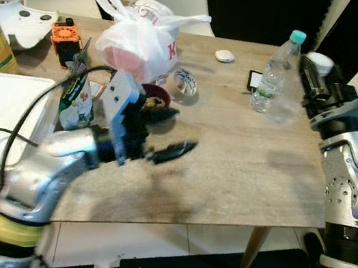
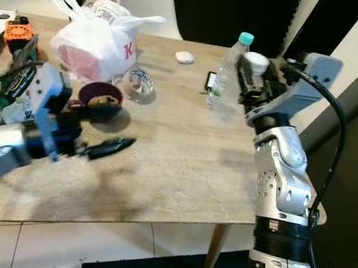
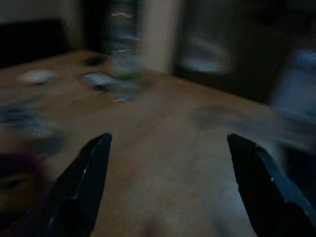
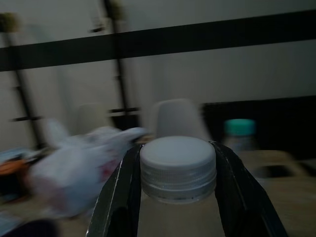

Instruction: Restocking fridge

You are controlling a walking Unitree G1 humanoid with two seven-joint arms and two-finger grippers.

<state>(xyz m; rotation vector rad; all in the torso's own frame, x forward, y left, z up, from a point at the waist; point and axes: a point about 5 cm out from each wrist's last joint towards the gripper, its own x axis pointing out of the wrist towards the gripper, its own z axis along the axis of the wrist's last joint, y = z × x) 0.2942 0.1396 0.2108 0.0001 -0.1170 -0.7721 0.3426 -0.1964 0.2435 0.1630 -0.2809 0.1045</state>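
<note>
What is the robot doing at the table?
Its right gripper is shut on a white-capped bottle, held up beside the teal-capped water bottle standing on the wooden table. Its left gripper reaches out open over the table, near a small purple bowl and a white plastic bag.

the white plastic bag [image 1: 140,40] on the wooden table bears a red letter "k" on its side, seen in both eye views; whatever follows it is folded out of sight. the clear water bottle [image 1: 277,75] with the teal cap carries a green and white label whose print is too small to read. the green packet [image 1: 77,92] beside the left arm has printing that is too blurred to make out.
</note>
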